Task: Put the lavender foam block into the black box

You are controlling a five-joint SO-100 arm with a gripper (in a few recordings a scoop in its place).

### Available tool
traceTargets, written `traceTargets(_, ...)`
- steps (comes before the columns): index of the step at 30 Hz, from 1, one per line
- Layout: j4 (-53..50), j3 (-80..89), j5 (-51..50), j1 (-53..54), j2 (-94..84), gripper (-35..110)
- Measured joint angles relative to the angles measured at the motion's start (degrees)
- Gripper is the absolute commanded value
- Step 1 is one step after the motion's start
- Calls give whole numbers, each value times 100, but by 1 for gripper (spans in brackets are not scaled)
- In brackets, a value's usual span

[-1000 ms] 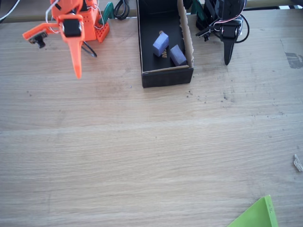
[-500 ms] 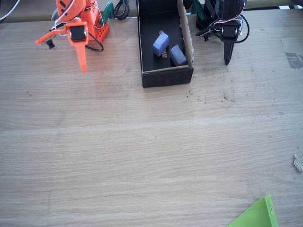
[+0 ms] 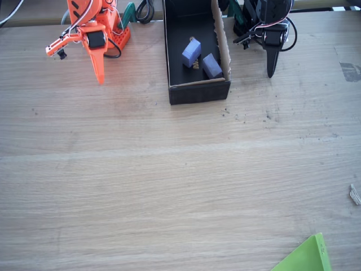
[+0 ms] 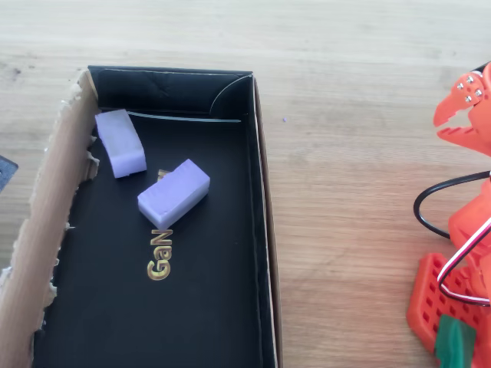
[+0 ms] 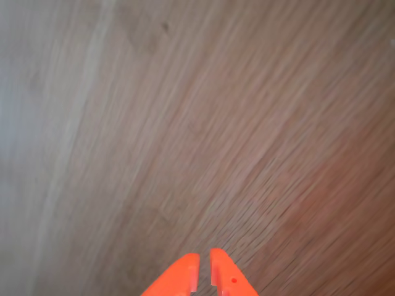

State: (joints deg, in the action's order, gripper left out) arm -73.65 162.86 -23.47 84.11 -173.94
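The lavender foam block (image 3: 212, 66) (image 4: 120, 142) lies flat on the floor of the black box (image 3: 197, 93) (image 4: 259, 199), close to the box's brown cardboard wall and near one end wall. A similar purple block (image 3: 191, 52) (image 4: 173, 193) with tan bits lies beside it in the same box. My orange gripper (image 3: 100, 76) hangs over bare table to the left of the box in the fixed view, well apart from it. In the wrist view the gripper (image 5: 204, 265) is shut, its tips almost touching with nothing between them, above blurred wood.
The orange arm's base (image 3: 110, 28) (image 4: 449, 307) stands at the table's back edge beside the box, with a black cable (image 4: 430, 207) looping by it. A green sheet (image 3: 307, 257) pokes in at the front right corner. A small scrap (image 3: 355, 194) lies at the right edge.
The arm has folded back toward its base, and the gripper tip has moved up and a little right in the fixed view. Both blocks lie where they were in the box.
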Motion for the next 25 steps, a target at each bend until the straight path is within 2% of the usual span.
traceTargets(14,0,0,1670,-149,9,0)
traceTargets(25,0,0,2109,-185,18,2)
